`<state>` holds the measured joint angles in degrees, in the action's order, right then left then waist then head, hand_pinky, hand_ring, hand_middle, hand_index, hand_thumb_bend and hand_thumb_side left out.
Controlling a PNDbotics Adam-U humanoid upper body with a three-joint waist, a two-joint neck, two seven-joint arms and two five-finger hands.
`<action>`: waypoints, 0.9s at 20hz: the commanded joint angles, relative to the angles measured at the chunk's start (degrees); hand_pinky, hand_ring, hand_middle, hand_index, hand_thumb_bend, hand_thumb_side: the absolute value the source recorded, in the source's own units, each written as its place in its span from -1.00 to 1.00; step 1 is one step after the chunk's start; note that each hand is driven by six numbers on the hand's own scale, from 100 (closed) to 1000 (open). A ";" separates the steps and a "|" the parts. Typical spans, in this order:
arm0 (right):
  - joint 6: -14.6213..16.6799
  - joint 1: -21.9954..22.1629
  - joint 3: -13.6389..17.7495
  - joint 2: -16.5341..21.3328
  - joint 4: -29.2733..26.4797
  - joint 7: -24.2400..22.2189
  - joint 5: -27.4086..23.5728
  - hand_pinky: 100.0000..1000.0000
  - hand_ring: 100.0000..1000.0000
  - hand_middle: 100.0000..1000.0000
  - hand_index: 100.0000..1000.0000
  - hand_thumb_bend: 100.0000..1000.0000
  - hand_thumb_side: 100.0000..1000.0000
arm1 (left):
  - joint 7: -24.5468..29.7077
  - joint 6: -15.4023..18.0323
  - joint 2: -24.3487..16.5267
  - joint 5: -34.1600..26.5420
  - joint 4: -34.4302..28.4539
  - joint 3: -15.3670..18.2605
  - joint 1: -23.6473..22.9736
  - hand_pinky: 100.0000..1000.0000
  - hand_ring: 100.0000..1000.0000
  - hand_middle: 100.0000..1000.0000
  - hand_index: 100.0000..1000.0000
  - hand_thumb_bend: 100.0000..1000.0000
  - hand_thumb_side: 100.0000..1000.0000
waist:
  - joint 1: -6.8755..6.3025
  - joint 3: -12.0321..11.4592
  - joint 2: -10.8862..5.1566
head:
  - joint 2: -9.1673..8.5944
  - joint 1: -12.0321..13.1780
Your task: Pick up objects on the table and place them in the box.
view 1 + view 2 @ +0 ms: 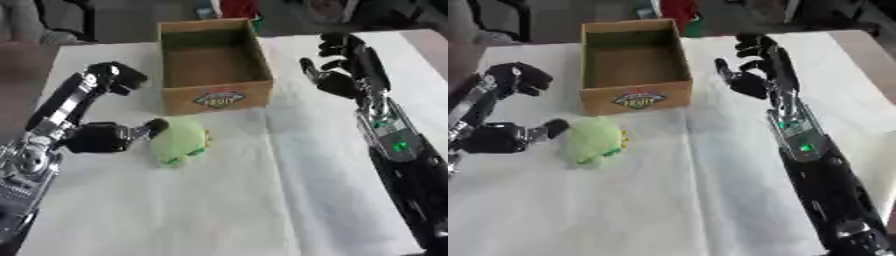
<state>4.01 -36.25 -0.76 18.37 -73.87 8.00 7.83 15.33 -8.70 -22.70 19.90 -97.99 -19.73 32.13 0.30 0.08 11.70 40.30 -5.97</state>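
Pale green plush toy (178, 141), brown box (213, 65), white tablecloth (262, 200).

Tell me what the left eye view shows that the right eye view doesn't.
Only the left eye view shows the left hand's silver forearm running down to the lower left corner. Only the right eye view shows more bare table to the right of the right hand. Both share the cardboard box, which looks empty, the green plush toy in front of it with the left hand's thumb at its side, and the right hand open beside the box.
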 commanded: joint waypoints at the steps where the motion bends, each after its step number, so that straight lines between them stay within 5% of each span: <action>1: 0.07 -0.86 0.00 0.61 -0.88 -0.19 0.19 0.06 0.35 0.20 0.47 -0.38 -1.00 | 1.28 -0.62 -0.09 4.70 1.80 -1.09 1.76 0.47 0.46 0.36 0.43 0.19 -0.84 | 0.01 0.08 -1.13 | 0.42 0.18; 18: 0.13 -0.87 -0.21 0.36 -0.57 -0.41 0.10 0.06 0.35 0.19 0.48 -0.39 -1.00 | -0.01 -0.12 3.89 14.37 12.29 -5.63 2.50 0.45 0.44 0.35 0.44 0.28 -0.86 | 0.14 -0.08 -0.85 | 0.38 0.36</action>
<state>4.06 -36.25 -1.09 17.93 -73.85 7.68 7.95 15.71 -8.90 -18.81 33.78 -85.86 -25.29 33.71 0.45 -0.01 11.68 40.30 -5.68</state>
